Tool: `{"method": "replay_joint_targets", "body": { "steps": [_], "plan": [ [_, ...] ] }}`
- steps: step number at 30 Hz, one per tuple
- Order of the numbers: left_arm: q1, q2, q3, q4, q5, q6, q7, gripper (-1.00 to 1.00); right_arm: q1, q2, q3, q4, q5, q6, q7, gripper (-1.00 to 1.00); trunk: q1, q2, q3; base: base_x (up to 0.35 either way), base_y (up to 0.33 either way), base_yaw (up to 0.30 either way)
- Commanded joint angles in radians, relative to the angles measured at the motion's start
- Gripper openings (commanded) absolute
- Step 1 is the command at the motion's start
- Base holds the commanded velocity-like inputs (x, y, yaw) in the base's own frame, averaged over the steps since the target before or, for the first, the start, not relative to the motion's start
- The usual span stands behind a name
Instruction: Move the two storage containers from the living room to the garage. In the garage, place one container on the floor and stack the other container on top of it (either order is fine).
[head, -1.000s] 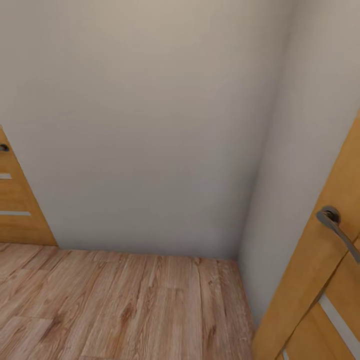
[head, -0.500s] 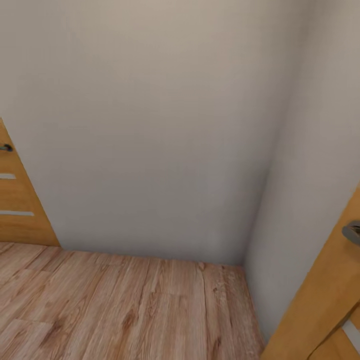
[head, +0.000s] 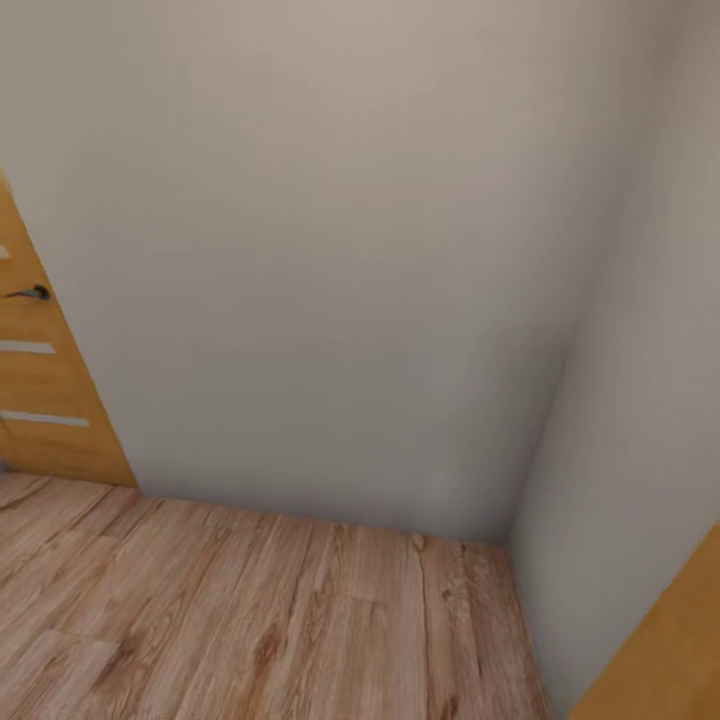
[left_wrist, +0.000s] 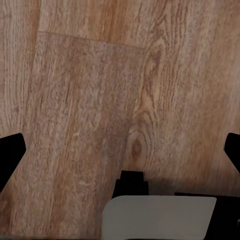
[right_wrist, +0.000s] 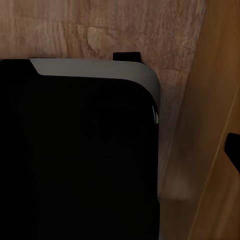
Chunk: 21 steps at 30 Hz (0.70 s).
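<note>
the head view had swung left: the orange wooden door (head: 45, 380) showed more, the right-hand door (head: 660, 660) less. the robot seemed to be turning over light wood plank floor (head: 250, 610). left jaws (left_wrist: 120, 150) spread, empty; right jaws' state unclear. containers' whereabouts unknown.

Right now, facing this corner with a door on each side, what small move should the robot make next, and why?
Probably keep turning the base left, toward the door with the handle. Ahead stands a bare pale wall meeting the side wall in a corner, over light wood plank floor, so this is not the garage. The left fingers stand apart with nothing between them, and no container shows here.
</note>
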Motion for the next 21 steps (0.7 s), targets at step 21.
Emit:
{"method": "replay_joint_targets", "body": {
  "steps": [21],
  "plan": [
    [-0.001, -0.001, -0.009, 0.001, 0.011, -0.003, 0.004, 1.00, 0.000, -0.001, -0.004, 0.000, -0.003, -0.003, 0.004, 1.00, 0.000, 0.000, -0.013, 0.005, 0.000, 0.244]
  ]
}}
